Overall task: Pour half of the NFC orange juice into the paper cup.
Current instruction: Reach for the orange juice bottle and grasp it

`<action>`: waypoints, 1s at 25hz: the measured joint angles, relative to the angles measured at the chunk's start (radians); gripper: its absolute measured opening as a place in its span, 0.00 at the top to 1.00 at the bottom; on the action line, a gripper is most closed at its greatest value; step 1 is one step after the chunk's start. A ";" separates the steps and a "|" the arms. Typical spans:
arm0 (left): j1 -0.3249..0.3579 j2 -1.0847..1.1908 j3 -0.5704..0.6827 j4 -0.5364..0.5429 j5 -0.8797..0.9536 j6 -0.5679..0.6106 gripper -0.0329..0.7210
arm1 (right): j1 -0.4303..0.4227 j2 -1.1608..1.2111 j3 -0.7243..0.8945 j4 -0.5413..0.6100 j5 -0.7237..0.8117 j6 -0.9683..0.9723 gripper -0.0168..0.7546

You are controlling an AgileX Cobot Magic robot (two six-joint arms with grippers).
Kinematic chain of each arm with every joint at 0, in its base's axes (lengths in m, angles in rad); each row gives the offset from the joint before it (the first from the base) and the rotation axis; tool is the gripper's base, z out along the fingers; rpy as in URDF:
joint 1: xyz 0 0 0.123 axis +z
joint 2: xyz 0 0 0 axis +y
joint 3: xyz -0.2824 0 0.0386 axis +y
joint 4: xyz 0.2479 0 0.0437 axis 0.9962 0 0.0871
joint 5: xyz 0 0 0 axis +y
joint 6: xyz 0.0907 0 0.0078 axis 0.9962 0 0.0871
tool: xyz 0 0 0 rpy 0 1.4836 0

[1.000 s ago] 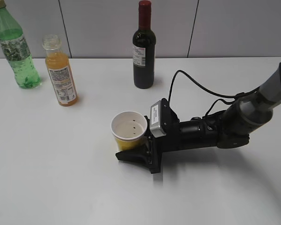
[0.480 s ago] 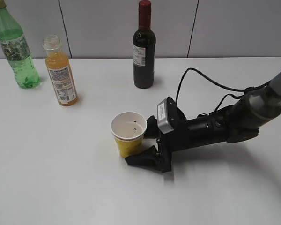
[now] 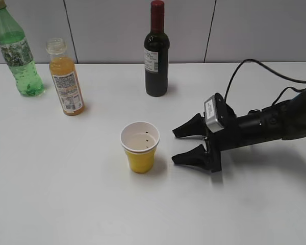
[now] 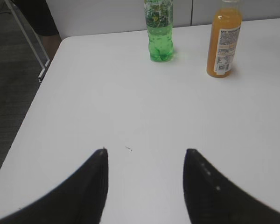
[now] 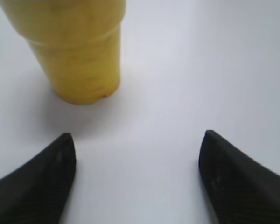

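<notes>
Orange NFC orange juice [image 3: 65, 78] upright, apparently uncapped, paper cup [image 3: 139, 147] upright

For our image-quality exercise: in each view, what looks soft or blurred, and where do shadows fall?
Exterior view: sharp, faint shadow beside the cup. Right wrist view: cup and right tool soft, close to the lens. Left wrist view: left tool blurred, juice label unreadable.

No lettering can be read in any view. The slim clear plastic bottle of orange juice [image 3: 65, 77], upper left in the exterior view, carries a white label of fine print too small to make out. The green plastic soda bottle [image 3: 16, 52], the dark glass wine bottle [image 3: 156, 51] and the grey wrist-camera box [image 3: 212, 112] bear equally illegible labels.
</notes>
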 joint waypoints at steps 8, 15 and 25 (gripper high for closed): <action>0.000 0.000 0.000 0.000 0.000 0.000 0.51 | -0.033 -0.148 0.002 -0.018 0.237 0.024 0.19; 0.000 0.000 0.000 0.000 0.000 0.000 0.54 | -0.033 -0.303 -0.008 0.218 0.564 0.034 0.21; 0.000 0.000 0.000 0.000 0.000 0.000 0.54 | -0.033 -0.401 -0.181 0.626 1.189 0.031 0.21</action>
